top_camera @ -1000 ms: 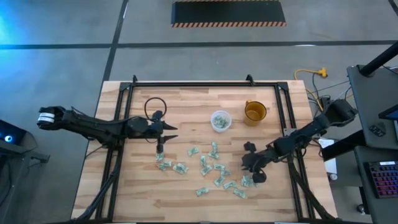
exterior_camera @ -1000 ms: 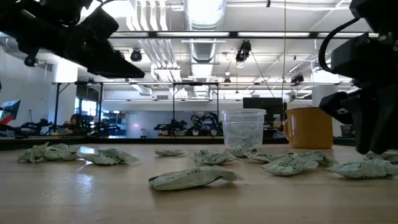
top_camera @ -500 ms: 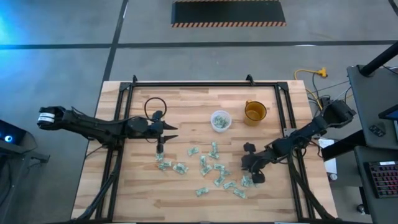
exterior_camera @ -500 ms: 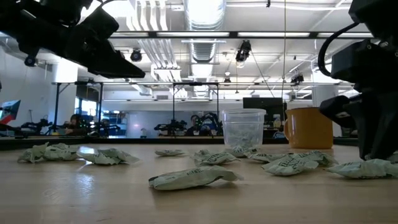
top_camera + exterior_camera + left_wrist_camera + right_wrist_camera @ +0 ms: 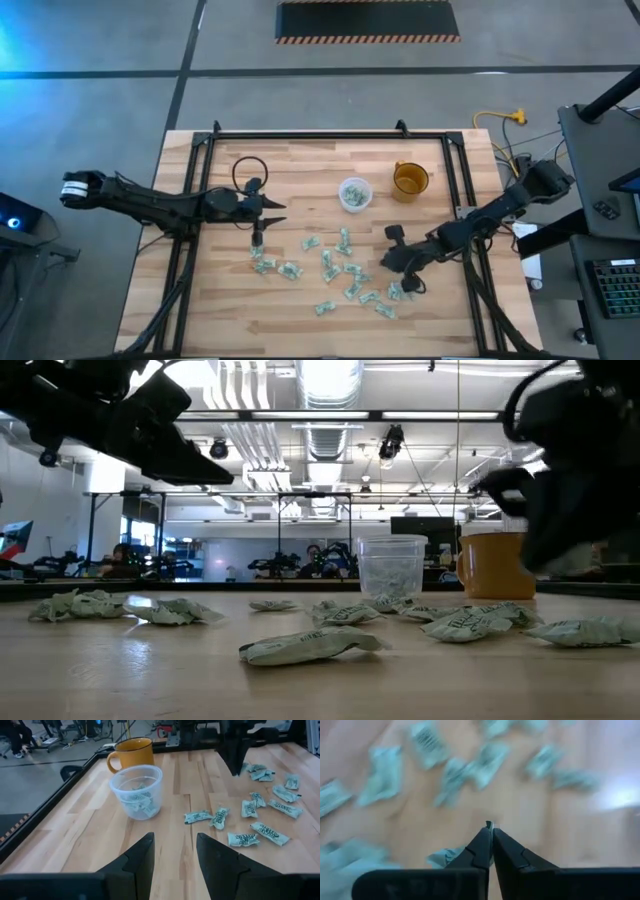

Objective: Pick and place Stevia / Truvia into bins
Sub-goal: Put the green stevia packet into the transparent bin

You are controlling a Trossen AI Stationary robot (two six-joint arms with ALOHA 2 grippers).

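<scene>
Right gripper (image 5: 490,827): where my 2 dark fingers meet, they are pressed together with a sliver of pale green sachet (image 5: 489,824) pinched at the tips; I hang above the scattered packets.
Right gripper, from above (image 5: 392,262): I sit at the right end of the sachet scatter, clear of both cups.
Left gripper (image 5: 172,851): my fingers stand apart with nothing between them; I wait over the table's left part, facing the cups.
Stevia sachets (image 5: 345,272): loose, crumpled, pale green and white, spread across the middle of the wooden table (image 5: 300,170).
Clear cup (image 5: 136,791): upright, with a few sachets already inside.
Orange mug (image 5: 131,753): just beside the clear cup, on its far side from my left wrist.
Low view: sachets (image 5: 310,646) lie flat on the boards in front of the clear cup (image 5: 391,567).
</scene>
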